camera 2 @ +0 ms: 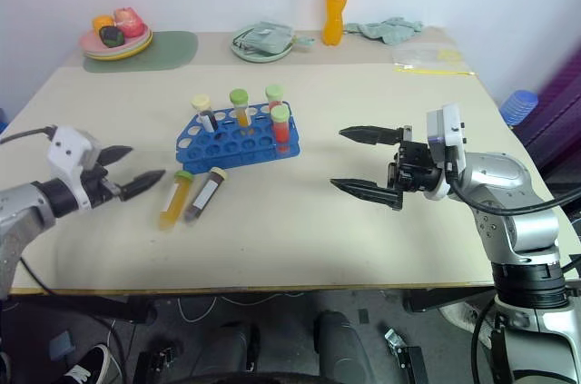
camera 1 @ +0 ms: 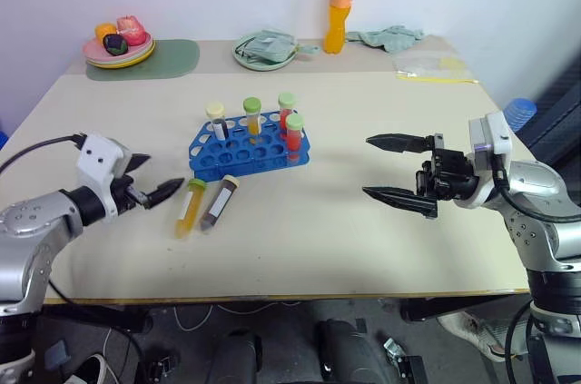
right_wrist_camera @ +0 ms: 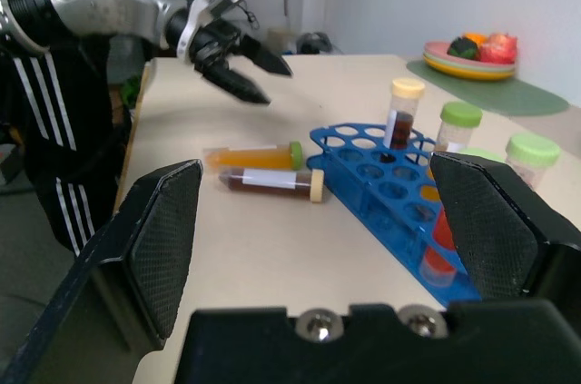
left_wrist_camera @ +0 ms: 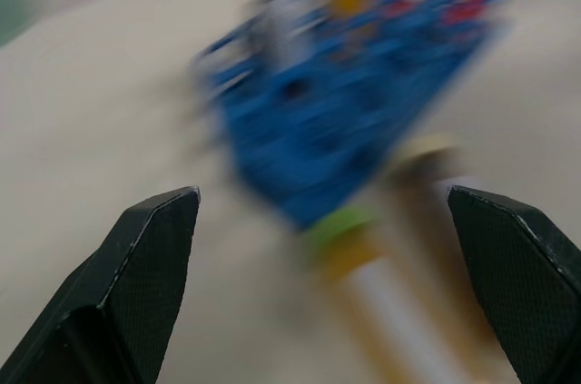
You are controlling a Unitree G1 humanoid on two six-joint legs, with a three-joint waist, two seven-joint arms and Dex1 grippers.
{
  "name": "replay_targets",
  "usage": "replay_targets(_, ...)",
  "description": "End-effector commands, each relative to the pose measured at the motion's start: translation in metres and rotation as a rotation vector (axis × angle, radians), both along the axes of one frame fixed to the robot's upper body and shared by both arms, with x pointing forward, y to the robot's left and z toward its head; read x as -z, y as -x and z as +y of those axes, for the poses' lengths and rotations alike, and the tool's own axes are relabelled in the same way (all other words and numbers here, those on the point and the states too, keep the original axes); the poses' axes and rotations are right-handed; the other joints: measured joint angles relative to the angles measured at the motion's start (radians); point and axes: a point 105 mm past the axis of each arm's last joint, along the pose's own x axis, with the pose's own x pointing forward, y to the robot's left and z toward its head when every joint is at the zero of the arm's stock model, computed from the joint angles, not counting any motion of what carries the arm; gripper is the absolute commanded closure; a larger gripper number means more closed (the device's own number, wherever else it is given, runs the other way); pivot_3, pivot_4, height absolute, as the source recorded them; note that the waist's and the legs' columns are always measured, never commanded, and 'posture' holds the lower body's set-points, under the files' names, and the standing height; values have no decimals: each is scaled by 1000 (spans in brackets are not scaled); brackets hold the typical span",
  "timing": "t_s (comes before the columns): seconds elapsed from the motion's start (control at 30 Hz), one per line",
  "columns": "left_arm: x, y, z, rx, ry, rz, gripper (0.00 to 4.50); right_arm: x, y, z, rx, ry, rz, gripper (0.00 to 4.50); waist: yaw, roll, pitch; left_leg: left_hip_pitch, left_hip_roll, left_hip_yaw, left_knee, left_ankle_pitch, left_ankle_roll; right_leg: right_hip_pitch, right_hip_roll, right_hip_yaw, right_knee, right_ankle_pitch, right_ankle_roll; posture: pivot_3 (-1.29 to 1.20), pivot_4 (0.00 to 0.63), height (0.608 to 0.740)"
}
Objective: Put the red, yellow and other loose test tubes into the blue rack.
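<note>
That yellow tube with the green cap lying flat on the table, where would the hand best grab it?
Probably around the middle of the yellow, green-capped plastic tube, coming down from above with the fingers across its width. It lies flat beside the dark, cream-capped tube, so the gap there is narrow. The open left hand is nearest.

The two eye views look forward and down from head height over the table (camera 1: pixel 300 239), side by side, so both take in the blue rack (camera 1: pixel 247 150) at mid-table and the orange drink bottle (camera 1: pixel 339 3) far beyond it by the wall. The left wrist view sits low and close, facing the rack's near corner between its own fingers (left_wrist_camera: pixel 150 266). The right wrist view looks level across the table from the rack's other side, farther back, and shares with the eye views the rack, two tubes lying beside it (right_wrist_camera: pixel 268 171) and the left gripper (right_wrist_camera: pixel 259 75).
</note>
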Motion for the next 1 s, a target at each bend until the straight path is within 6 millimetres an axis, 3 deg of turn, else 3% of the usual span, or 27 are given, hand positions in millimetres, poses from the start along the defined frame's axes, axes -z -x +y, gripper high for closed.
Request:
replay_targets(0.03,-3,2,1,-103,1,191,0,-5,0,4,-19,-7,-37,73,-1,-1,0,0,0,0,0,0,0,0,0,0,0,0,0,0,150,740)
replay_targets(0.33,-11,-9,-24,-140,170,364,0,-3,-1,10,-25,-19,-36,73,-2,-1,0,1,-1,-1,0,0,0,0,0,0,2,0,0,0,150,740)
replay_targets(0.6,26,-8,-27,-222,183,438,0,-4,0,2,29,-6,-43,73,0,-1,0,0,-1,-1,-1,1,-2,-1,-1,0,2,0,0,0,150,740)
replay_targets(1.0,46,-5,-26,-251,166,483,0,-4,0,3,63,-17,-48,73,2,-3,-1,0,-2,-2,0,1,-3,0,-1,-1,2,0,0,0,150,740)
